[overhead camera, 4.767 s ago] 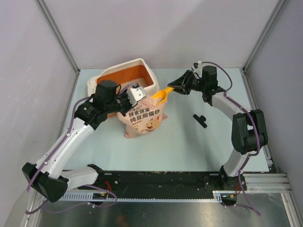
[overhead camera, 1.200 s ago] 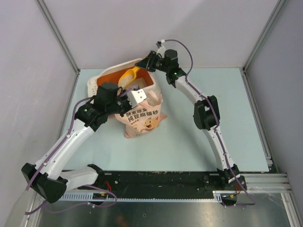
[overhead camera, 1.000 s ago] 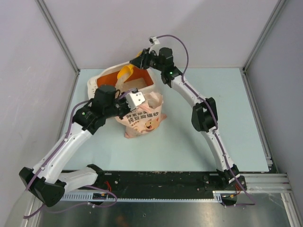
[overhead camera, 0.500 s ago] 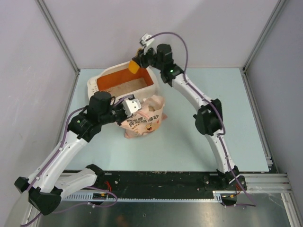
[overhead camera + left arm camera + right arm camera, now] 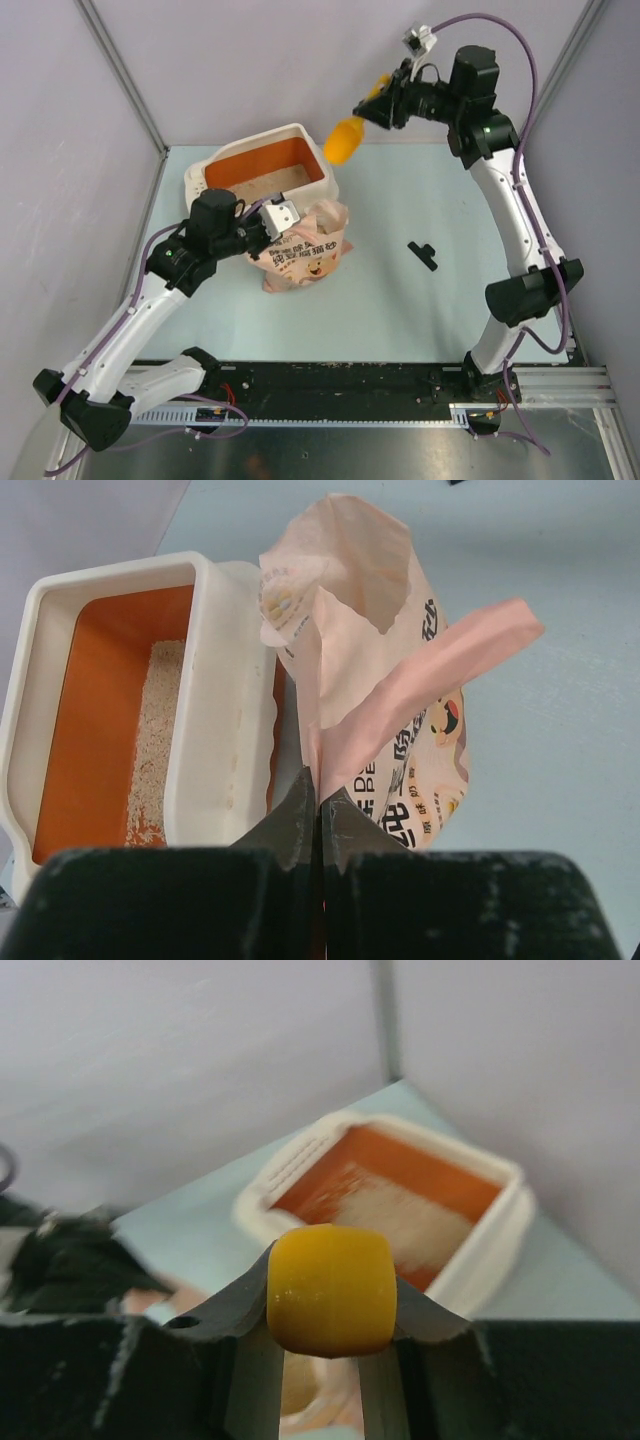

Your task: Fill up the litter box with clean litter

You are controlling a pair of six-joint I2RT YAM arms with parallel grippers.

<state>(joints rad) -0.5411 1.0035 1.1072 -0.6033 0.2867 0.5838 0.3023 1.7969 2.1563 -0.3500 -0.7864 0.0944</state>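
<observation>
Progress: a thin strip of litter (image 5: 155,730) covers part of the box (image 5: 255,140) floor, and much orange shows bare. It looks like an early stage, with many scoops left.
Room: plain pale walls (image 5: 300,60) stand beyond and to both sides of the claws, with grey frame posts at the corners.
Table: pale blue-green (image 5: 450,200) and smooth, lying under both claws.
Box: just beside the left claw (image 5: 318,785), on its far side, and well below the right claw (image 5: 385,98).
Bag: the bag (image 5: 305,250) is upright with its mouth open, just beside the box, its top edge between the left claw's jaws.
Left claw: pinched tight on the bag's rim.
Scoop: the scoop (image 5: 342,140) is raised in the air off the box's right corner. Whether it is loaded cannot be told.
Right claw: partly closed, clamping the scoop's handle.
Black piece: a small item (image 5: 423,255) on the table, well below the right claw.
</observation>
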